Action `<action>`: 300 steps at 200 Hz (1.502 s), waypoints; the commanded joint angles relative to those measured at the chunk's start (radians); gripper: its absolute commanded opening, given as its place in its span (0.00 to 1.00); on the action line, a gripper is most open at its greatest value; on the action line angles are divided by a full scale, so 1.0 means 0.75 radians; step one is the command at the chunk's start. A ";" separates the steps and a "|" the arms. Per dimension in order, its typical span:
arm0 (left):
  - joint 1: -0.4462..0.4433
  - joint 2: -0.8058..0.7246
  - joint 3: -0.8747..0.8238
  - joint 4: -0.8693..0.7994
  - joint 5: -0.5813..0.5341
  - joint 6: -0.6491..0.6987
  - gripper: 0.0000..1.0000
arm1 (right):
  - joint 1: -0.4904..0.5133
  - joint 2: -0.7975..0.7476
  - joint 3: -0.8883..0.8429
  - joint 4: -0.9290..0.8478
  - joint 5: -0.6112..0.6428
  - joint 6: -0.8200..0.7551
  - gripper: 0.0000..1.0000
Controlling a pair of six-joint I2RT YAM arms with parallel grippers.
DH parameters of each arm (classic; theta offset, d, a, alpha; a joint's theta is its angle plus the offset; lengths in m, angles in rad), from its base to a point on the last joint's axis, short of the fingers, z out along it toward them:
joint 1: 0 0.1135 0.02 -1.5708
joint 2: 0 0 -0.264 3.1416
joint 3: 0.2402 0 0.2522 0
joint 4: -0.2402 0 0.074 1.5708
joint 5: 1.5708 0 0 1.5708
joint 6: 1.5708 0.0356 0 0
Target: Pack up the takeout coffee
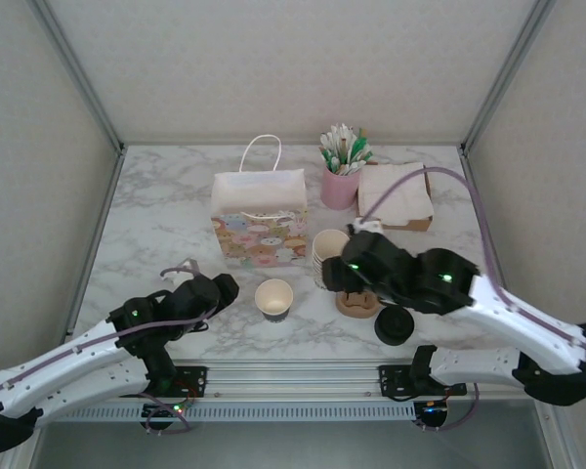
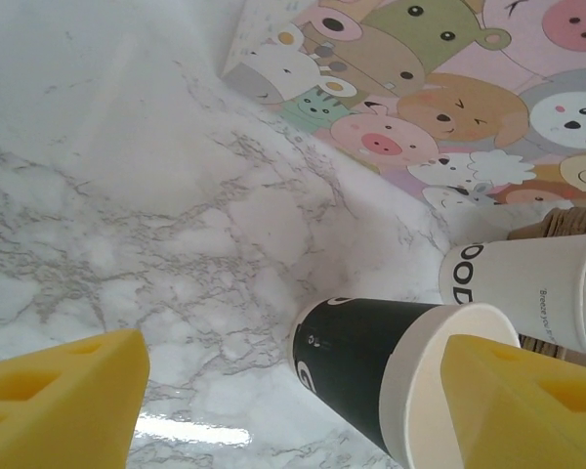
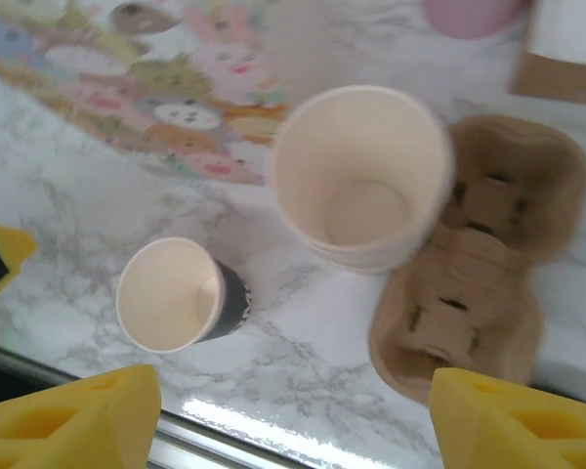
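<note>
The takeout coffee [image 1: 273, 298] stands upright on the marble table [image 1: 156, 215], close to the near edge and between your two arms. Its top is open, so you can look down into the tan inside, and its side is black under a cream band. Your left gripper [image 1: 223, 286] sits just to the left of the cup. Its yellow fingers [image 2: 63, 401] are spread wide apart and they hold nothing. In the left wrist view the cup [image 2: 391, 376] lies close in front of the right-hand finger, but you cannot tell if that finger touches it. Your right gripper [image 1: 330, 277] hangs to the right of the cup, above a stack of cups [image 1: 327, 249] and a brown cup tray [image 1: 356, 305]. Its fingers [image 3: 518, 420] are also spread wide and hold nothing. In the right wrist view the small cup [image 3: 171, 293] is on the left, with the stack [image 3: 361, 176] and the tray [image 3: 479, 264] further right. A black lid [image 1: 394, 325] lies flat on the table just to the right of the tray, well apart from the cup. Further back stands a paper bag [image 1: 260, 223] with cartoon animals on it. To the right of the bag are a pink pot of stirrers [image 1: 340, 181] and a box of napkins [image 1: 396, 195].
</note>
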 commanded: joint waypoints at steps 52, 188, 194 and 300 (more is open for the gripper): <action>-0.008 0.140 0.098 0.088 0.061 0.206 0.80 | -0.106 -0.162 -0.060 -0.765 0.140 0.934 0.91; 0.043 -0.036 0.016 -0.046 0.175 0.224 0.82 | -0.694 -0.173 -0.762 -0.175 -0.507 0.947 0.85; 0.044 -0.042 0.016 -0.050 0.172 0.224 0.82 | -0.707 -0.162 -0.769 -0.164 -0.510 0.938 0.85; 0.065 -0.039 0.012 -0.054 0.150 0.188 0.82 | -0.924 -0.080 -0.844 -0.100 -0.543 0.811 0.91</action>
